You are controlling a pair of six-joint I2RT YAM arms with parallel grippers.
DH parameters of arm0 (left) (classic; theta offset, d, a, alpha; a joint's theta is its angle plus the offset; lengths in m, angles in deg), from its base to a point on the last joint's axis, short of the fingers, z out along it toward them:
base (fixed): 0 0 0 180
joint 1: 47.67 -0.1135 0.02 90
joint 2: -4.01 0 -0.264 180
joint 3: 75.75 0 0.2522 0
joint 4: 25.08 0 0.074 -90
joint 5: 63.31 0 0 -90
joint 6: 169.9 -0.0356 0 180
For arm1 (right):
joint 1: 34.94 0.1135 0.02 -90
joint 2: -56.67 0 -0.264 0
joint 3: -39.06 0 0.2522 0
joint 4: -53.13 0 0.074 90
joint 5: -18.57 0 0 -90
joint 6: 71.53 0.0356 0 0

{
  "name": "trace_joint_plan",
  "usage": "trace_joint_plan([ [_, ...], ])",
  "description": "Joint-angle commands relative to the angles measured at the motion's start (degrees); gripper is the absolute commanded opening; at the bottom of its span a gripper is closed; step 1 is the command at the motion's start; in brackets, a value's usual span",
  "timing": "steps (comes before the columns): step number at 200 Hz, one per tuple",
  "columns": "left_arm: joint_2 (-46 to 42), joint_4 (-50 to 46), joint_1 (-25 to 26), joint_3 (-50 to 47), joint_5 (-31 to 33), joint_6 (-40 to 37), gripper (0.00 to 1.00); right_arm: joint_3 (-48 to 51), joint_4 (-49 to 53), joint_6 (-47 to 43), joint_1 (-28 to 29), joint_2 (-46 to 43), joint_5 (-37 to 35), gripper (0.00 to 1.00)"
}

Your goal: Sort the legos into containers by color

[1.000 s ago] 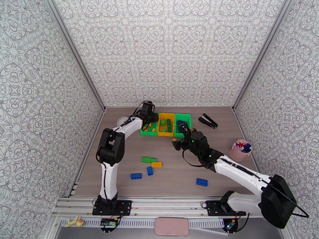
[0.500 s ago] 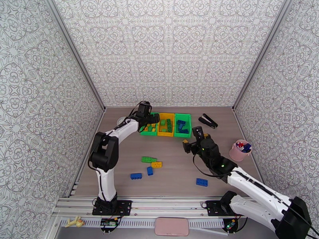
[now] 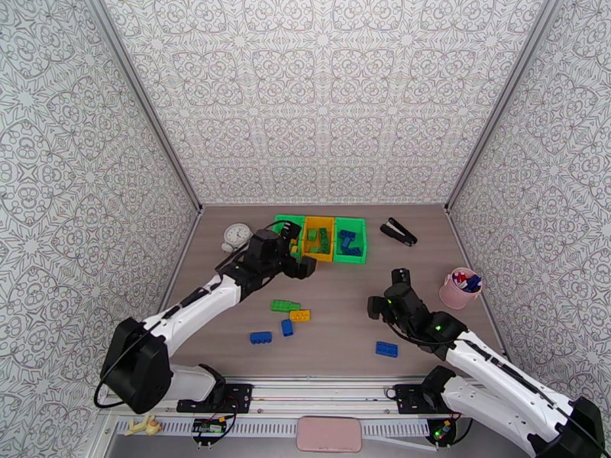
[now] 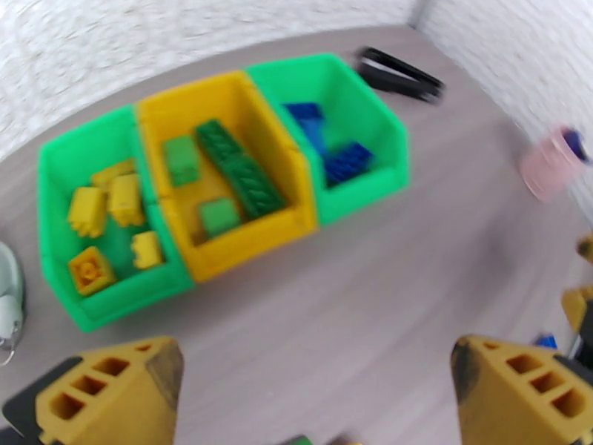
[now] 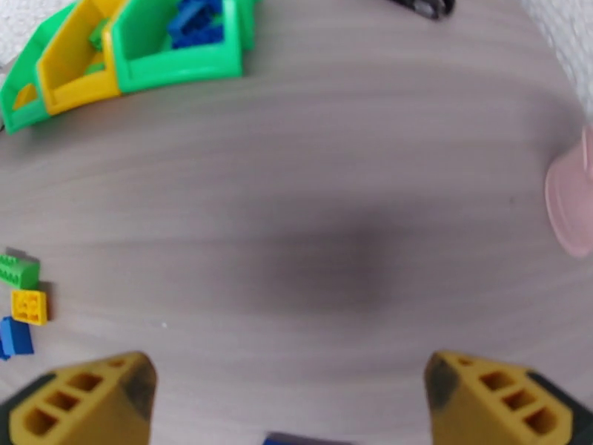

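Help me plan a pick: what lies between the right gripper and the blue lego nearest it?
Nothing but bare table, by the top view, between the right gripper and that blue lego.

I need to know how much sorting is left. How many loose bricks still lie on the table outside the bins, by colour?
Green brick: 1
Yellow brick: 1
Blue bricks: 3
Total: 5
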Motion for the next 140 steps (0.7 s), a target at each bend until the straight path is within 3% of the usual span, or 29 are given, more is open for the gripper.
trace_joint_plan([
  [1,-4.16,-0.19,2.52,-3.33,-7.46,-10.98,1.0,2.08,8.51,9.86,-0.21,0.95,5.13,1.0],
  [32,-7.17,1.91,6.06,-8.23,-13.59,-18.49,1.0,3.93,8.84,10.3,-0.2,4.35,9.37,1.0],
  [70,-5.35,5.87,6.85,-10.66,-22.14,-24.02,1.0,1.5,8.66,7.36,0.1,11.4,11.76,1.0],
  [140,-4.6,9.86,7.86,-15.28,-22.74,-29.85,1.0,2.91,3.43,10.82,2.96,16.95,19.99,1.0],
])
